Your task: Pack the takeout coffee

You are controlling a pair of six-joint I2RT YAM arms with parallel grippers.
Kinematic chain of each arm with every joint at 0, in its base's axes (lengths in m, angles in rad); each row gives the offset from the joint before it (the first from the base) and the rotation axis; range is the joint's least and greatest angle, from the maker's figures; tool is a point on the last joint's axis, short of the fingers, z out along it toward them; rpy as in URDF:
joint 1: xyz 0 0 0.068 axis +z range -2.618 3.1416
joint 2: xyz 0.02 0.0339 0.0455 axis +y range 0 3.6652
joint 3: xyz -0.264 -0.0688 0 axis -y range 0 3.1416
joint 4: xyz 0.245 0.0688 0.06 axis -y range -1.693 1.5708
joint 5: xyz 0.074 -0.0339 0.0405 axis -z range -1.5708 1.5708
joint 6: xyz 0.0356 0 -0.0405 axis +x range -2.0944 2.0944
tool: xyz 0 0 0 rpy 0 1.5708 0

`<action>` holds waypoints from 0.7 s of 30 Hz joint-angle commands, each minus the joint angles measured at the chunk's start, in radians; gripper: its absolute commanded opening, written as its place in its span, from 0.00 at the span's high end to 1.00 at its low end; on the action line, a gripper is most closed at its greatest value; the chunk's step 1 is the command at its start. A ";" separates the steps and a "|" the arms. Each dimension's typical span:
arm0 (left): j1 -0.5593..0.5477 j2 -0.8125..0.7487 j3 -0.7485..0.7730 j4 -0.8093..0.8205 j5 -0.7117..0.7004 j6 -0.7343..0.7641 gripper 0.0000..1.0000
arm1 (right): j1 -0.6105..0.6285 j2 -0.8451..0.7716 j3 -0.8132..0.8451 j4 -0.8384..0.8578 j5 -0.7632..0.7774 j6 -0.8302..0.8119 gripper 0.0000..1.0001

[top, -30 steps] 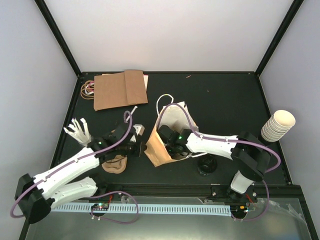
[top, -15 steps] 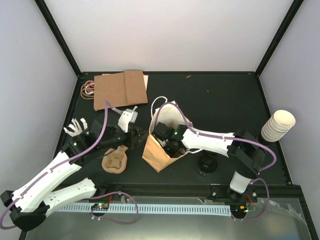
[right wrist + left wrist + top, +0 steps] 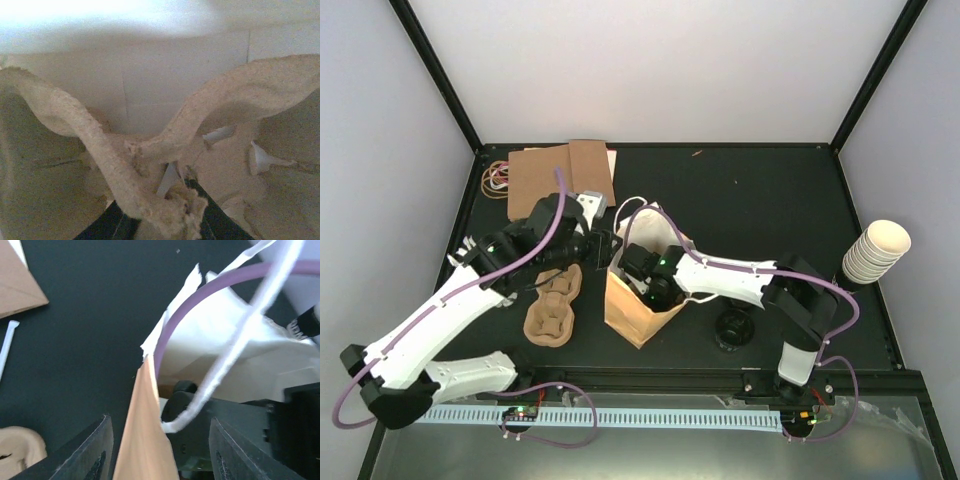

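A brown paper bag (image 3: 632, 312) with a white inside stands at the table's middle. My right gripper (image 3: 165, 220) is down inside it, shut on a ridge of a pulp cup tray (image 3: 235, 95). My left gripper (image 3: 160, 450) is open at the bag's left rim, and the brown bag wall (image 3: 145, 440) stands between its fingers without touching them. A white bag handle (image 3: 240, 340) crosses that view. One dark takeout coffee cup (image 3: 734, 328) with a black lid stands on the table to the right of the bag, apart from both grippers.
A second pulp tray (image 3: 552, 305) lies left of the bag. Flat cardboard (image 3: 560, 178) and rubber bands (image 3: 497, 178) lie at the back left. A stack of cream cups (image 3: 875, 250) sits at the right edge. A purple cable (image 3: 200, 295) loops over the bag.
My left arm has left the tray on the table, swung up and rearward to the bag's rim, and its jaws have opened. The bag has shifted left and stands more upright.
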 commanded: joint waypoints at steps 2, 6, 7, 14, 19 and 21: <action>-0.001 0.054 0.064 -0.100 -0.056 0.025 0.45 | -0.005 0.027 0.031 -0.054 -0.026 -0.021 0.75; -0.001 0.087 0.088 -0.119 -0.038 0.038 0.49 | -0.005 0.039 0.039 -0.074 -0.042 -0.040 0.75; -0.001 0.098 0.094 -0.127 -0.032 0.041 0.51 | -0.005 0.041 0.040 -0.080 -0.040 -0.046 0.75; -0.001 0.126 0.134 -0.194 -0.046 0.057 0.88 | -0.005 0.049 0.047 -0.101 -0.040 -0.079 0.75; -0.001 0.114 0.143 -0.215 -0.052 0.075 0.98 | -0.005 0.064 0.045 -0.113 -0.034 -0.089 0.75; -0.001 0.104 0.148 -0.219 -0.054 0.078 0.98 | -0.005 0.066 0.044 -0.116 -0.031 -0.092 0.75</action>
